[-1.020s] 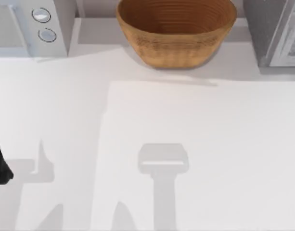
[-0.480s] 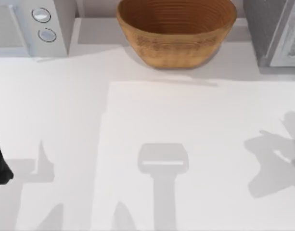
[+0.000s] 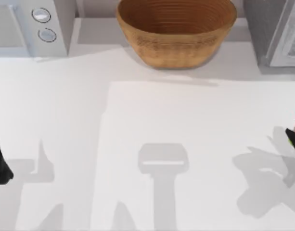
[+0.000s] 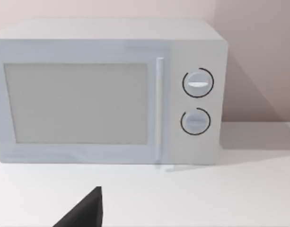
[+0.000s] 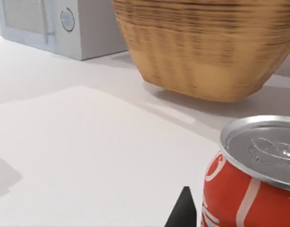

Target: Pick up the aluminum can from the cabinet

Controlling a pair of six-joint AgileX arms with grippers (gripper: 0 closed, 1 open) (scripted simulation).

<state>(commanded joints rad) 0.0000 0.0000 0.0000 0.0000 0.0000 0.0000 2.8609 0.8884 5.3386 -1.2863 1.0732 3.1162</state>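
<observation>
A: Is any writing legible on the aluminum can [image 5: 239, 198]?
B: No. White curved strokes run across its red side, but they form no readable word.
A: And the microwave [image 4: 107, 90]?
B: Its two dials [image 4: 197, 83] carry no numbers or marks that can be read. No text is legible anywhere.
</observation>
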